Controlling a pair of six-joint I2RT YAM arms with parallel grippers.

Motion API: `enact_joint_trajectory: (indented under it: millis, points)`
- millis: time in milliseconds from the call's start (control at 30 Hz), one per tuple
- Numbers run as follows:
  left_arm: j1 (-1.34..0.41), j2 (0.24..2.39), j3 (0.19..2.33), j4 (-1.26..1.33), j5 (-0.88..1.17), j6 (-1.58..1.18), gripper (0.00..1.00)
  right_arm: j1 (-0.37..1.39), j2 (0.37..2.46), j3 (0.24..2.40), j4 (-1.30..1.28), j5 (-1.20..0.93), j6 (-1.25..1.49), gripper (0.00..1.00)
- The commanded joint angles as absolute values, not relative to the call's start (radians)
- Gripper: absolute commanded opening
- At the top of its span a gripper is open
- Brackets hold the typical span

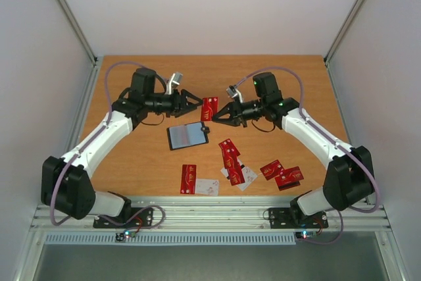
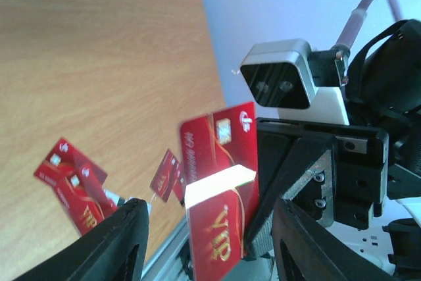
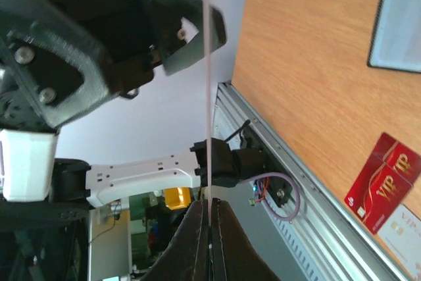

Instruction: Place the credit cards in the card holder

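Observation:
A red credit card [image 1: 210,107] hangs upright in the air over the middle of the table, pinched at its lower edge by my shut right gripper [image 1: 214,117]. The right wrist view shows that card [image 3: 208,83] edge-on as a thin line rising from the shut right gripper [image 3: 210,228]. My left gripper [image 1: 197,102] is open just left of the card. In the left wrist view the card [image 2: 220,156] faces the camera between the spread fingers [image 2: 122,241] without touching them. The black card holder [image 1: 187,136] lies open on the table below, also seen as the card holder [image 3: 398,24].
More cards lie near the front edge: a red card [image 1: 189,179] beside a white card [image 1: 206,187], a red and white cluster [image 1: 233,166], and two red cards [image 1: 281,173] at the right. The metal rail [image 1: 210,215] runs along the table front.

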State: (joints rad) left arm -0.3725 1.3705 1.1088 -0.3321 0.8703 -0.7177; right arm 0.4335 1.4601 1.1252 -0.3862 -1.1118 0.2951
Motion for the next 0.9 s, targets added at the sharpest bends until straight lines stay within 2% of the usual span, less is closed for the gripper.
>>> enact_joint_trajectory:
  millis: [0,367,567,833,867]
  points:
    - [-0.326,1.391,1.096,-0.067,1.009,-0.815,0.52,0.422,1.467,1.172,-0.259,-1.187,0.333,0.01]
    - [-0.311,1.432,1.084,0.148,1.109,-0.931,0.38,0.420,1.516,1.204,-0.064,-1.232,0.458,0.01]
    - [-0.310,1.452,1.082,0.190,1.127,-0.975,0.25,0.420,1.535,1.216,-0.004,-1.244,0.495,0.01]
    - [-0.308,1.464,1.086,0.225,1.131,-0.995,0.01,0.420,1.548,1.218,-0.003,-1.254,0.497,0.01]
    - [-0.308,1.466,1.086,0.229,1.132,-1.000,0.00,0.420,1.550,1.219,-0.003,-1.253,0.495,0.01]
